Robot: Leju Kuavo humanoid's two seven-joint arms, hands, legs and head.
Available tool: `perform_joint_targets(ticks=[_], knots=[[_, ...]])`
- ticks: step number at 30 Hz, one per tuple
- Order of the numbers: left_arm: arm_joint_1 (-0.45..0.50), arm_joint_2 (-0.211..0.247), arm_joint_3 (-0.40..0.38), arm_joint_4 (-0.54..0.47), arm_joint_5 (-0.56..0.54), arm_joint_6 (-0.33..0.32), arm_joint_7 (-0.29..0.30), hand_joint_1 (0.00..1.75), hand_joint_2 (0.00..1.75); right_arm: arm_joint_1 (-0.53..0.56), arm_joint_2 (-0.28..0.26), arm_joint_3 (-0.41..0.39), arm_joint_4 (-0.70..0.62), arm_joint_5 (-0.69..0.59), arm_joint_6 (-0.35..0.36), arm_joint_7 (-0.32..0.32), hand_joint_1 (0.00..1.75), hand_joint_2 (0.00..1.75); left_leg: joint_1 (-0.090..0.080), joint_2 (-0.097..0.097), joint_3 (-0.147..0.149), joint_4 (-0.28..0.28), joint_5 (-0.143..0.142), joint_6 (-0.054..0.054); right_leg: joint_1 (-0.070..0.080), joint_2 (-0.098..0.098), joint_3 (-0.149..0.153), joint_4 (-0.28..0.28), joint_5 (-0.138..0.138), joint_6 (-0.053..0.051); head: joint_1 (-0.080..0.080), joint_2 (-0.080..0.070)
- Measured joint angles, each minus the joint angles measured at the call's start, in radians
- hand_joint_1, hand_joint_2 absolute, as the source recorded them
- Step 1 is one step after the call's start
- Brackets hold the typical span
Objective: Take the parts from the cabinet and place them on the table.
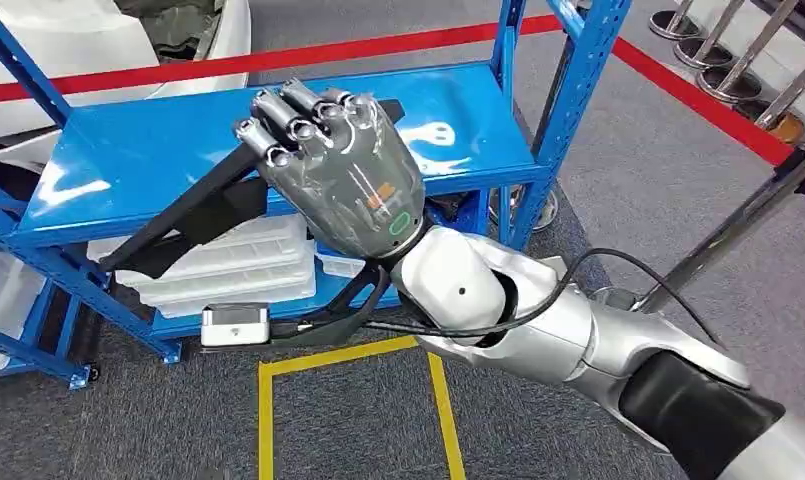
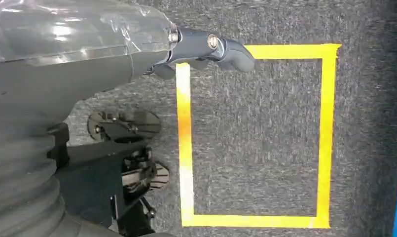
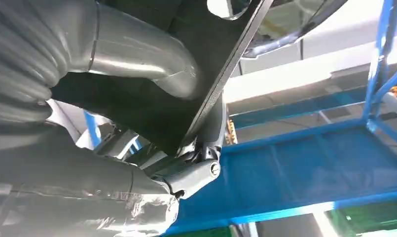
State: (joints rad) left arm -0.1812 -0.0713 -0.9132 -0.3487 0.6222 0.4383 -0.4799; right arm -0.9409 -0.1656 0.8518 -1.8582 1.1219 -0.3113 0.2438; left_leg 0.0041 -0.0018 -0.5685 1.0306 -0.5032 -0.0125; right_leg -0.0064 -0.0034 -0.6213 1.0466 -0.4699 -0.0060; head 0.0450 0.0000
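Note:
My right hand (image 1: 338, 170) is raised in front of the blue cabinet's (image 1: 128, 160) upper shelf, its back toward the head camera. It grips a long flat black part (image 1: 183, 220) that slants down to the left across the shelf's front edge. In the right wrist view the same black part (image 3: 221, 84) is clamped between the thick thumb (image 3: 137, 54) and the fingers (image 3: 194, 173). My left hand (image 2: 88, 54) hangs over the grey carpet, holding nothing, one dark finger (image 2: 221, 47) stretched out.
White trays (image 1: 238, 265) lie stacked on the cabinet's lower shelf. A yellow tape square (image 1: 268, 400) marks the carpet. Red tape (image 1: 698, 90) and metal post bases (image 1: 728, 80) stand at the right.

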Motion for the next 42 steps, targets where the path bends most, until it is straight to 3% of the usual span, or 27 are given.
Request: perform_joint_targets(ticks=[2,3,5,7,8,9,10,11,13,14,17,18,20,22,24,25,26,28,29,32,33,34,36,38,39,40,42], knots=[[0.002,0.001,0.000,0.000,-0.002,-0.002,0.000,0.00,1.75,0.000,0.000,0.000,0.000,0.000,0.000,-0.001,1.75,1.75,-0.003,-0.001,-0.007,0.003,0.003,0.004,-0.002,-0.002,-0.002,-0.004,0.006,0.010,0.001,0.000],[0.001,0.000,0.000,0.000,-0.002,-0.002,0.000,0.00,1.75,-0.001,0.000,0.000,0.000,0.000,0.000,-0.001,1.75,1.75,0.005,-0.001,-0.006,-0.009,0.012,0.015,0.002,-0.002,-0.005,-0.003,0.006,0.015,0.002,0.000],[-0.002,0.000,0.000,0.000,-0.002,-0.005,0.000,0.00,1.75,-0.004,0.000,0.000,0.001,-0.001,0.000,-0.003,1.75,1.75,0.008,0.005,-0.010,-0.015,0.023,0.028,-0.002,0.001,-0.023,0.053,-0.054,0.022,0.011,0.000],[-0.002,0.000,0.000,0.000,-0.001,-0.007,-0.001,0.00,1.75,-0.004,0.000,0.000,0.001,-0.002,0.000,-0.003,1.75,1.75,0.006,0.006,-0.019,-0.014,0.028,0.034,-0.005,0.001,-0.083,0.211,-0.139,0.029,0.017,0.000],[-0.002,0.001,0.000,0.000,-0.001,-0.008,-0.001,0.00,1.75,-0.004,0.000,0.000,0.002,-0.002,0.000,-0.003,1.75,1.75,0.006,0.007,-0.024,-0.013,0.031,0.033,-0.005,0.001,-0.107,0.277,-0.164,0.031,0.017,0.000],[-0.002,0.000,0.000,0.000,0.002,-0.008,-0.002,0.00,1.75,-0.003,0.000,0.000,0.003,-0.003,0.000,-0.003,1.75,1.75,0.006,0.007,-0.028,-0.011,0.033,0.033,-0.006,0.001,-0.115,0.307,-0.166,0.033,0.018,0.000],[-0.001,0.000,0.000,0.000,0.004,-0.008,-0.003,0.00,1.75,-0.004,0.000,0.000,0.004,-0.003,0.000,-0.004,1.75,1.75,0.006,0.007,-0.031,-0.010,0.034,0.031,-0.007,0.001,-0.097,0.281,-0.143,0.033,0.020,0.000],[-0.001,0.000,0.000,0.000,0.005,-0.008,-0.003,0.00,1.75,-0.004,0.000,0.000,0.004,-0.005,0.000,-0.004,1.75,1.75,0.007,0.006,-0.031,-0.007,0.035,0.030,-0.008,0.001,-0.055,0.213,-0.106,0.032,0.021,0.000],[-0.002,0.000,0.000,0.000,0.006,-0.008,-0.006,0.00,1.75,-0.008,0.001,0.000,0.004,-0.008,0.000,-0.006,1.75,1.75,0.008,0.006,-0.033,0.001,0.034,0.027,-0.010,0.000,0.042,0.030,-0.031,0.028,0.024,0.000],[-0.003,0.001,0.000,0.000,0.006,-0.008,-0.006,0.00,1.75,-0.008,0.001,0.000,0.005,-0.009,0.000,-0.007,1.75,1.75,0.002,0.006,-0.041,0.004,0.035,0.019,-0.005,0.001,0.051,0.011,-0.047,0.027,0.024,0.000],[-0.001,0.001,0.000,0.000,0.008,-0.006,-0.007,0.00,1.75,-0.011,0.005,0.000,0.006,-0.013,-0.002,-0.007,1.75,1.75,0.003,0.006,-0.054,0.007,0.048,0.001,-0.001,0.004,0.036,0.002,-0.037,0.013,0.019,0.000],[-0.001,0.001,0.000,0.000,0.009,-0.003,-0.008,0.00,1.75,-0.011,0.005,0.000,0.007,-0.017,-0.002,-0.007,1.75,1.75,0.003,0.006,-0.056,0.007,0.051,-0.005,-0.002,0.004,0.034,-0.005,-0.030,0.003,0.021,0.000],[-0.001,0.000,0.001,0.000,0.010,0.002,-0.009,0.00,1.75,-0.013,0.006,0.000,0.008,-0.019,-0.002,-0.006,1.75,1.75,0.006,0.004,-0.072,0.053,-0.001,-0.016,-0.008,-0.002,0.030,-0.013,-0.018,-0.013,0.012,0.000],[0.001,0.001,0.001,0.000,0.012,0.003,-0.010,0.00,1.75,-0.013,0.008,0.000,0.009,-0.020,-0.003,-0.006,1.75,1.75,0.008,0.004,-0.125,0.197,-0.089,-0.025,-0.007,-0.004,0.019,-0.011,-0.012,-0.018,0.003,0.000],[0.004,0.001,0.001,0.000,0.012,0.004,-0.009,0.00,1.75,-0.013,0.009,0.001,0.011,-0.020,-0.003,-0.006,1.75,1.75,0.008,0.004,-0.161,0.313,-0.131,-0.028,-0.005,-0.005,0.008,-0.008,-0.006,-0.017,0.002,0.000],[0.005,0.001,0.001,0.000,0.013,0.004,-0.009,0.00,1.75,-0.013,0.009,0.002,0.012,-0.020,-0.003,-0.006,1.75,1.75,0.007,0.004,-0.147,0.301,-0.119,-0.026,-0.004,-0.005,0.004,-0.006,-0.003,-0.016,0.003,0.000],[0.006,0.001,0.001,0.000,0.013,0.004,-0.009,0.00,1.75,-0.013,0.009,0.002,0.012,-0.021,-0.003,-0.006,1.75,1.75,0.007,0.004,-0.106,0.241,-0.087,-0.023,-0.004,-0.004,0.001,-0.006,0.000,-0.015,0.002,0.000],[0.006,0.001,0.001,0.000,0.013,0.004,-0.010,0.00,1.75,-0.013,0.010,0.002,0.012,-0.021,-0.003,-0.006,1.75,1.75,0.006,0.003,-0.002,0.061,-0.011,-0.012,-0.004,-0.003,0.001,-0.004,0.002,-0.011,0.001,0.000],[0.004,0.001,0.002,0.000,0.013,0.004,-0.009,0.00,1.75,-0.013,0.011,0.002,0.012,-0.021,-0.003,-0.006,1.75,1.75,0.006,-0.001,0.022,0.004,-0.017,-0.005,-0.003,-0.003,-0.001,-0.004,0.005,-0.007,0.001,0.000],[0.008,0.001,0.002,0.000,0.013,0.004,-0.010,0.00,1.75,-0.013,0.011,0.002,0.012,-0.021,-0.004,-0.005,1.75,1.75,-0.004,-0.003,0.015,-0.003,-0.009,0.001,-0.002,-0.004,-0.010,-0.002,0.015,0.008,0.001,0.000],[0.009,0.001,0.003,0.000,0.013,0.004,-0.010,0.00,1.75,-0.013,0.011,0.002,0.012,-0.021,-0.004,-0.005,1.75,1.75,-0.004,-0.003,0.014,-0.006,-0.004,0.007,-0.003,-0.004,-0.009,-0.005,0.019,0.014,0.001,0.000],[0.008,0.000,0.005,0.000,0.013,0.004,-0.010,0.00,1.75,-0.013,0.011,0.002,0.012,-0.021,-0.004,-0.005,1.75,1.75,0.009,0.002,0.015,-0.020,0.007,0.019,-0.002,-0.003,-0.013,0.002,0.009,0.019,0.001,0.000],[0.004,0.000,0.008,0.000,0.011,0.002,-0.010,0.00,1.75,-0.014,0.011,0.002,0.012,-0.021,-0.004,-0.004,1.75,1.75,0.007,0.005,0.002,-0.021,0.019,0.032,-0.003,0.001,-0.045,0.081,-0.065,0.025,0.010,0.000],[0.006,0.000,0.009,0.000,0.010,0.001,-0.010,0.00,1.75,-0.011,0.011,0.002,0.013,-0.021,-0.004,-0.003,1.75,1.75,0.005,0.008,-0.012,-0.020,0.027,0.035,-0.005,0.001,-0.103,0.241,-0.148,0.030,0.016,0.000],[0.007,0.000,0.009,0.000,0.010,0.002,-0.010,0.00,1.75,-0.011,0.011,0.002,0.013,-0.022,-0.004,-0.003,1.75,1.75,0.005,0.008,-0.018,-0.019,0.031,0.034,-0.005,0.001,-0.121,0.298,-0.166,0.033,0.017,0.000],[0.008,0.000,0.010,0.000,0.010,0.002,-0.010,0.00,1.75,-0.010,0.011,0.002,0.013,-0.021,-0.004,-0.003,1.75,1.75,0.005,0.008,-0.023,-0.018,0.034,0.032,-0.006,0.001,-0.114,0.301,-0.157,0.034,0.018,0.000],[0.008,0.000,0.010,0.000,0.009,0.001,-0.010,0.00,1.75,-0.009,0.011,0.002,0.013,-0.021,-0.004,-0.003,1.75,1.75,0.006,0.008,-0.029,-0.013,0.037,0.029,-0.008,0.001,-0.027,0.165,-0.086,0.031,0.020,0.000]])
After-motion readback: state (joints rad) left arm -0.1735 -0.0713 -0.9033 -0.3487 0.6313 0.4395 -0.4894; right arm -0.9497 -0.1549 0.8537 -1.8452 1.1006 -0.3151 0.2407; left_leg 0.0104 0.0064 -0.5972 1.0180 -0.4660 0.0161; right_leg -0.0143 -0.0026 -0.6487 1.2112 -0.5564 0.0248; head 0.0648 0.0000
